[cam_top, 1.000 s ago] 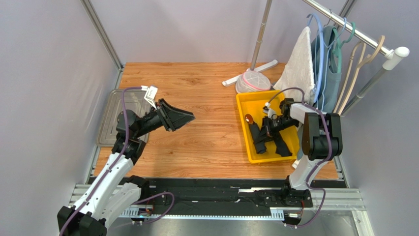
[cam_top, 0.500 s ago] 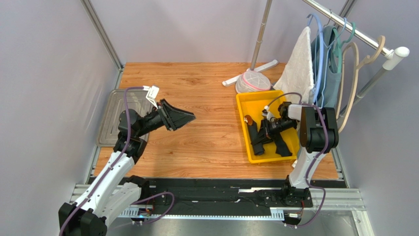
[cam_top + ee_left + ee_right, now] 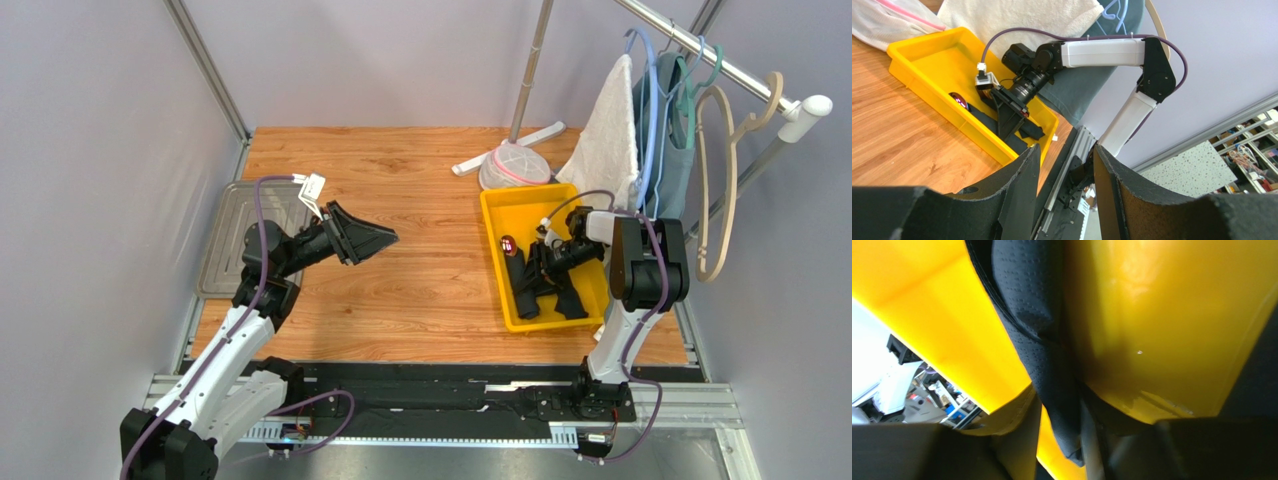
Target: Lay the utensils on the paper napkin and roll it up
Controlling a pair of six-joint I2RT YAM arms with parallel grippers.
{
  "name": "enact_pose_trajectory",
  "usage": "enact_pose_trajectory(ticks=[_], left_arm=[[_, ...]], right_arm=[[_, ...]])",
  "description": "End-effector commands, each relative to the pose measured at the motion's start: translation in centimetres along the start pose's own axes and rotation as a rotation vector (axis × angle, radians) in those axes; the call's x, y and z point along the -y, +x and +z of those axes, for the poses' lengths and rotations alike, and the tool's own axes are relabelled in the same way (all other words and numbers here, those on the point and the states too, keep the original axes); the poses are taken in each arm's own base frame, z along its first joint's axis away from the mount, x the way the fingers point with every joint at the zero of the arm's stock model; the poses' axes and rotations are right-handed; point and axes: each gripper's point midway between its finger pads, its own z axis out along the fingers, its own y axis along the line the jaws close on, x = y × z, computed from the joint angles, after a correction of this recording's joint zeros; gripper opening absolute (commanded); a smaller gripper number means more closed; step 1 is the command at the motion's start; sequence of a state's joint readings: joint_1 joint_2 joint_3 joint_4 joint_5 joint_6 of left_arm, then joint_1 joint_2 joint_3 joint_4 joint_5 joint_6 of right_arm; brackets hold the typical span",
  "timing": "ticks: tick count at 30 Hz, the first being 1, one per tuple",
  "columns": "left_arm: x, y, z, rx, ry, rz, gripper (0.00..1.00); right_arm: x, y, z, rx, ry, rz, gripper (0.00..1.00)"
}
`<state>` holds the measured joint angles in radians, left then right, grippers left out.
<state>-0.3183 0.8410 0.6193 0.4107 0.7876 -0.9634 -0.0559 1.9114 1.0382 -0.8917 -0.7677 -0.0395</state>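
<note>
The black paper napkin (image 3: 520, 287) lies crumpled in the yellow bin (image 3: 497, 207) at the right. A utensil's shiny purple head (image 3: 508, 244) shows at the bin's left wall; its handle is hidden among the black paper. My right gripper (image 3: 541, 272) is down in the bin. In the right wrist view its jaws (image 3: 1062, 440) stand apart with a fold of napkin (image 3: 1037, 315) between them, and a yellow gap shows beside the left finger. My left gripper (image 3: 385, 238) is open and empty above the table's left middle, pointing at the bin (image 3: 927, 55).
A grey metal tray (image 3: 225, 240) lies at the left edge. A mesh bag (image 3: 512, 165) sits behind the bin. A white towel (image 3: 610, 140) and hangers (image 3: 722, 190) hang from a rack at the right, close to my right arm.
My right gripper has opened and sunk slightly in the bin, nudging the black paper. The beige hanger has swung out to the right. The left arm has stayed put.
</note>
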Motion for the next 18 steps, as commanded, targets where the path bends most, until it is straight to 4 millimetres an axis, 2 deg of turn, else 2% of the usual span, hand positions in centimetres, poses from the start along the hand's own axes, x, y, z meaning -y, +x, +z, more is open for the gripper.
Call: enact_pose_trajectory(ticks=[1, 5, 6, 11, 18], left_arm=[[0.7, -0.3, 0.0, 0.014, 0.029, 0.024, 0.52], [0.7, -0.4, 0.0, 0.018, 0.031, 0.023, 0.52], [0.8, -0.4, -0.1, 0.018, 0.034, 0.026, 0.52], [0.8, -0.4, 0.0, 0.019, 0.033, 0.024, 0.52], [0.8, -0.3, -0.1, 0.019, 0.035, 0.024, 0.52]], right_arm=[[1.9, -1.1, -0.9, 0.048, 0.139, -0.039, 0.41], [1.6, -1.4, -1.6, 0.071, 0.156, -0.061, 0.43], [1.5, -1.5, -1.7, 0.073, 0.159, -0.064, 0.48], [1.2, -1.9, -2.3, 0.086, 0.170, -0.074, 0.51], [0.5, -2.5, -3.3, 0.125, 0.184, -0.103, 0.50]])
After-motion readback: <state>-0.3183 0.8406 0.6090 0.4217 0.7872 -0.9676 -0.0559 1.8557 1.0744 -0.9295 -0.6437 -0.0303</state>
